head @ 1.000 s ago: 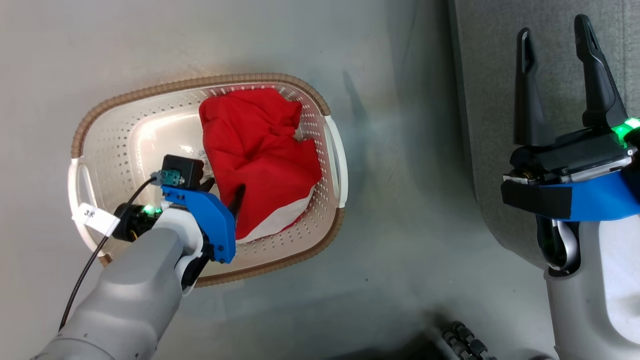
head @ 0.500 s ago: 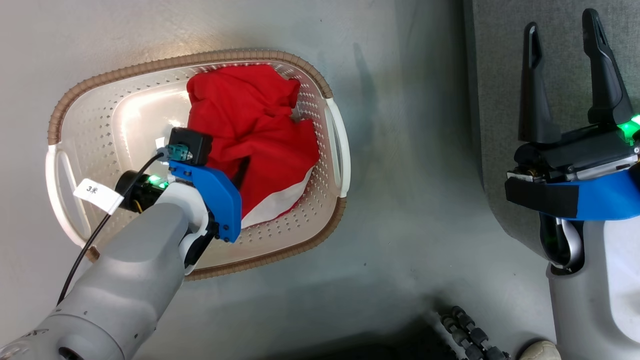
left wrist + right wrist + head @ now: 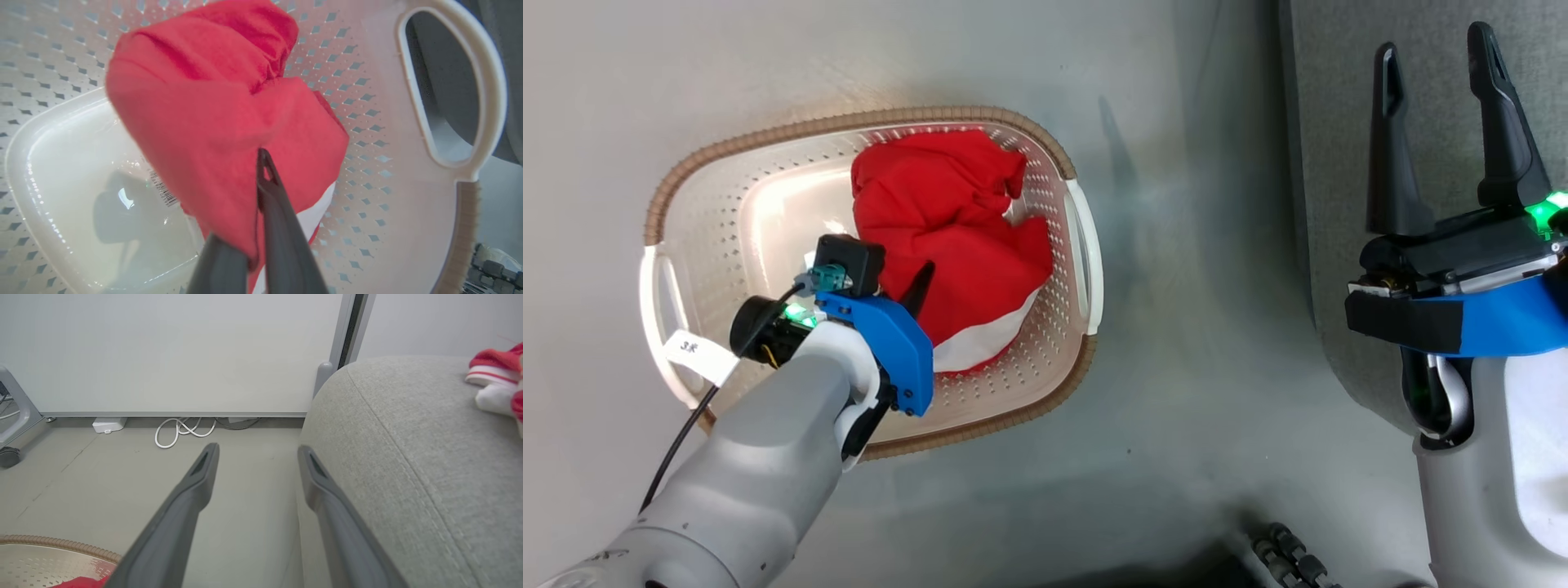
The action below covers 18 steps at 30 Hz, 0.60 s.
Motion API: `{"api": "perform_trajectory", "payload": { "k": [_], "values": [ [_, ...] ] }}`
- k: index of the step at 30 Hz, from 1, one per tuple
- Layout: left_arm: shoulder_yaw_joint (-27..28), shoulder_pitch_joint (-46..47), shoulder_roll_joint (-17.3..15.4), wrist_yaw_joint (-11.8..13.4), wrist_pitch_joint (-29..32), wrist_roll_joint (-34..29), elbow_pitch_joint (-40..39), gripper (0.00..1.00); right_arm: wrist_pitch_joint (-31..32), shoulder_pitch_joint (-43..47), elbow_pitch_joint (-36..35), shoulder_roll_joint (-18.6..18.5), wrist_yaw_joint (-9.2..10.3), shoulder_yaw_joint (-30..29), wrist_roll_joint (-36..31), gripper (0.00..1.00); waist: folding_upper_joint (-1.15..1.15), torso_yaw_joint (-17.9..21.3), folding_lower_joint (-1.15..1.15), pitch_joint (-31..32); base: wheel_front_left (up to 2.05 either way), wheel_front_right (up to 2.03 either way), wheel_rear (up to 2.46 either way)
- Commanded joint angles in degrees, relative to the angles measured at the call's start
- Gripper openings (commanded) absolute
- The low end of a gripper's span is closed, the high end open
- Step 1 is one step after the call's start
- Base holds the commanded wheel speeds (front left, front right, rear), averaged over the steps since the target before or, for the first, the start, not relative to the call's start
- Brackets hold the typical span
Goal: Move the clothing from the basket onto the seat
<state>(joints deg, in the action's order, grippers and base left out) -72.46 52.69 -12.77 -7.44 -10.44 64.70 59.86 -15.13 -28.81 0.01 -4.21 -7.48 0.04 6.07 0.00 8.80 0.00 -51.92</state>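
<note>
Left pincer [image 3: 920,286]: dark tapered fingers [image 3: 282,228]. Behind it are a blue bracket [image 3: 894,347], a black camera box [image 3: 849,261] with a teal plug [image 3: 827,279], a green light [image 3: 792,313], a black cable [image 3: 678,441] bearing a white tag [image 3: 698,357], and a pale grey forearm [image 3: 760,474]. Right pincer [image 3: 1433,45]: slotted dark fingers [image 3: 1494,122]. Behind it is a blue band [image 3: 1503,322].

A pale grey floor [image 3: 1176,367] is carrying everything here. The basket [image 3: 849,124] is standing directly on it at the left. The clothing [image 3: 947,220] is lying crumpled inside it, toward the right side, and the left part of the basket bottom is showing bare. The grey seat [image 3: 1331,163] is standing on the floor at the right, apart from the basket, with a strip of floor between them. On the seat a red and white garment [image 3: 494,375] is lying. By the far wall a white cable [image 3: 179,430] is lying in loops, and a small white box [image 3: 108,424] is sitting just left of it.
</note>
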Motion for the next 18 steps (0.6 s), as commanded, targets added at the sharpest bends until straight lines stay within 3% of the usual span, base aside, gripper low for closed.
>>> {"api": "perform_trajectory", "payload": {
  "k": [1,12,18],
  "values": [
    [-0.14,-0.55,0.01,-0.04,-0.81,-0.13,-0.13,0.00,-0.03,0.28,0.15,-0.23,-0.03,0.11,0.23,1.00,0.00,-0.54,0.00,1.50,0.00,0.00,0.00],
    [-0.21,-3.80,1.41,-0.04,-4.75,-0.83,-2.23,0.00,-0.03,2.52,2.57,-0.80,-0.03,0.73,0.70,1.00,0.00,-3.16,0.00,11.70,0.00,0.00,0.00],
    [4.86,-5.67,0.58,-0.04,-4.80,-4.66,-4.76,0.00,-0.03,4.51,3.76,-0.82,-0.03,0.60,0.82,1.00,0.00,-4.76,0.00,17.99,0.00,0.00,0.00]
  ]
}}
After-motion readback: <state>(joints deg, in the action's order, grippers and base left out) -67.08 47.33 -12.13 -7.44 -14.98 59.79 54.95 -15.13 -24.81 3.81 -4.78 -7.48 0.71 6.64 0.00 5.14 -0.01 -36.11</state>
